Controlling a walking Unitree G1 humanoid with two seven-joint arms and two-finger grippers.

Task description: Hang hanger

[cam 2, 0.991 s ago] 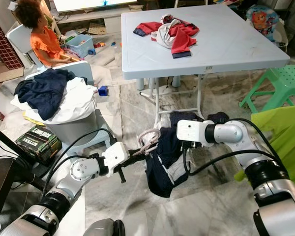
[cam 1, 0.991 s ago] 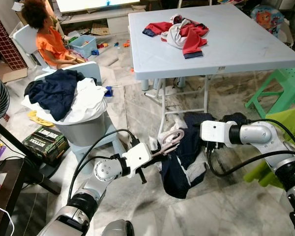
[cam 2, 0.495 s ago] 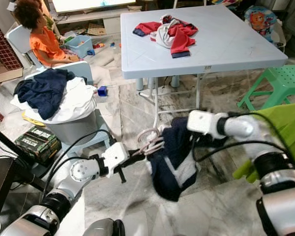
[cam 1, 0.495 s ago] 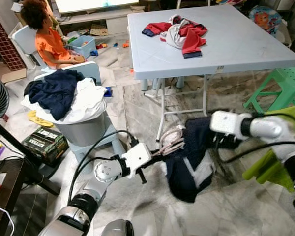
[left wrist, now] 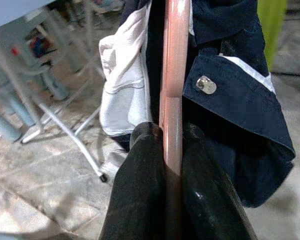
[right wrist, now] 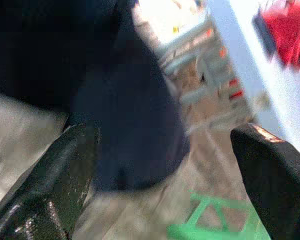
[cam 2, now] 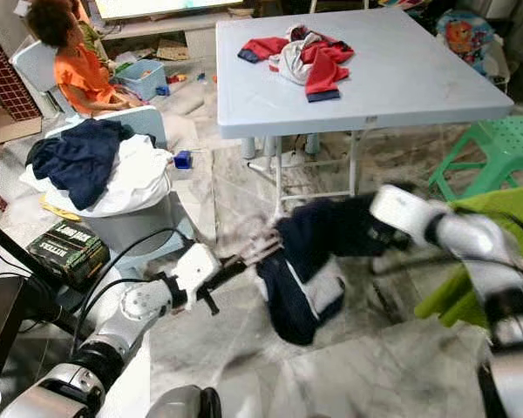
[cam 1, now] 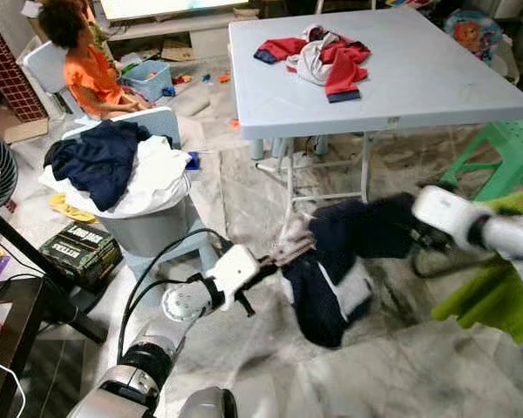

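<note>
A pink hanger carries a navy and white shirt low over the marble floor, in front of the table. My left gripper is shut on the hanger's bar, and its black fingers pinch the bar from both sides. The shirt's navy cloth stretches out to the right toward my right gripper, which is blurred by motion at the shirt's far end. Its two fingers stand wide apart, with dark navy cloth lying in front of and between them.
A light grey folding table holds red and white clothes. At the left stands a grey bin heaped with laundry, with a person sitting behind it. A green stool and lime cloth are on the right.
My right arm has swung out to the right, and the shirt is drawn out sideways with it. The left gripper keeps its hold on the hanger and has shifted slightly left.
</note>
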